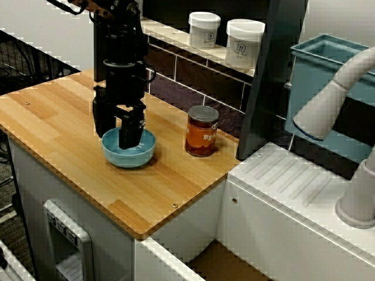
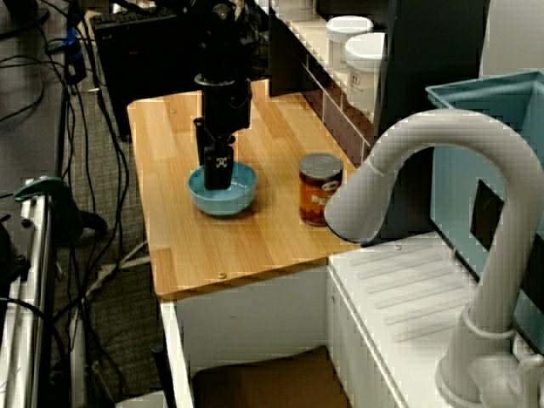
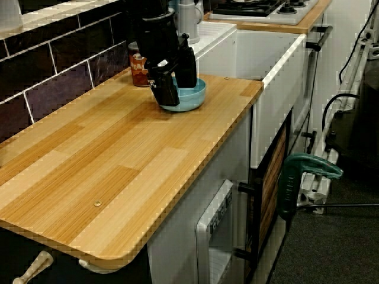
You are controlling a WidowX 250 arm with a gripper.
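View from the side: wooden tabletop.
Tool: fingers apart, straddling the bowl's rim, one inside and one outside.
Bowl: blue, upright on the tabletop.
Can: upright, near the bowl, not touching.

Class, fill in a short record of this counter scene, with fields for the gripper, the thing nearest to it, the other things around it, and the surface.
Gripper: black gripper, pointing down, jaws open, straddling the bowl's rim
Nearest thing: light blue bowl, upright, one finger inside it and one outside
Beside the bowl: can with an orange label, upright, standing apart from the bowl
Shelf behind: two white lidded jars, side by side
Surface: wooden countertop
Past the counter's end: white faucet
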